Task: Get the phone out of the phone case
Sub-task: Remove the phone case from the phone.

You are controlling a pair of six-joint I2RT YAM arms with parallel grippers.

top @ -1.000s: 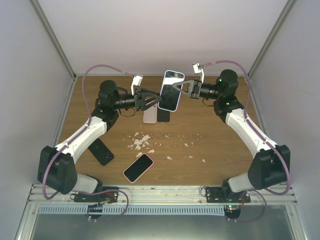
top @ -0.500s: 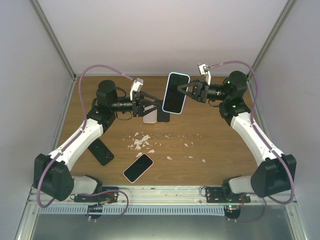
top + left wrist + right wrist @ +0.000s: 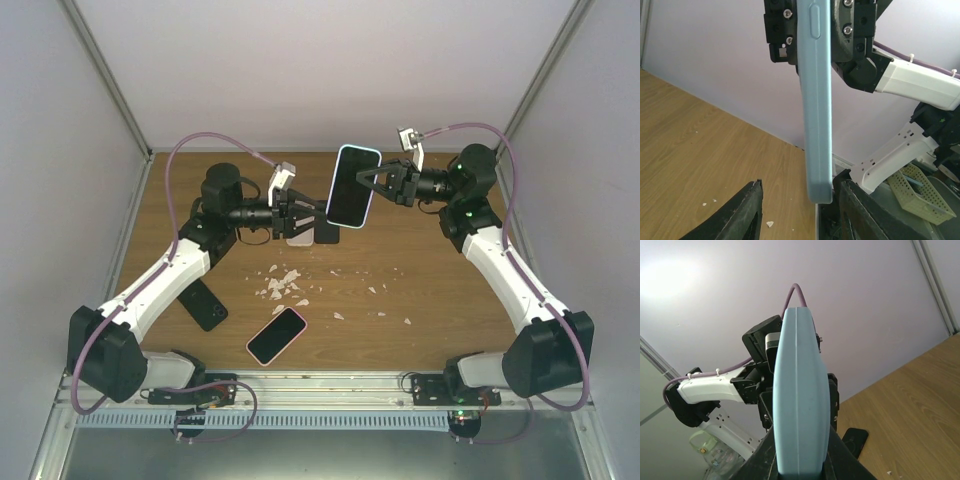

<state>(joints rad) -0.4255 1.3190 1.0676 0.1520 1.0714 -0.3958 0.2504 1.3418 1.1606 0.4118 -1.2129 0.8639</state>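
Showing the phone [image 3: 352, 187], seated in its pale blue case [image 3: 815, 100] and raised well above the tabletop [image 3: 440, 290], toward the far side. We see the right fingers [image 3: 372, 178] closed on the cased phone, which stands nearly upright with its dark screen toward the overhead camera. The left fingers [image 3: 747, 212] stand apart, one on either side of the lower end of the case. We cannot tell whether the finger nearer the case touches it. On the tabletop below the raised phone lie a white handset [image 3: 299, 236] and a dark handset [image 3: 326, 232] side by side. Nearer the arms lie white scraps [image 3: 284, 282], a pink-edged handset [image 3: 276, 336] and a black handset [image 3: 204, 303].
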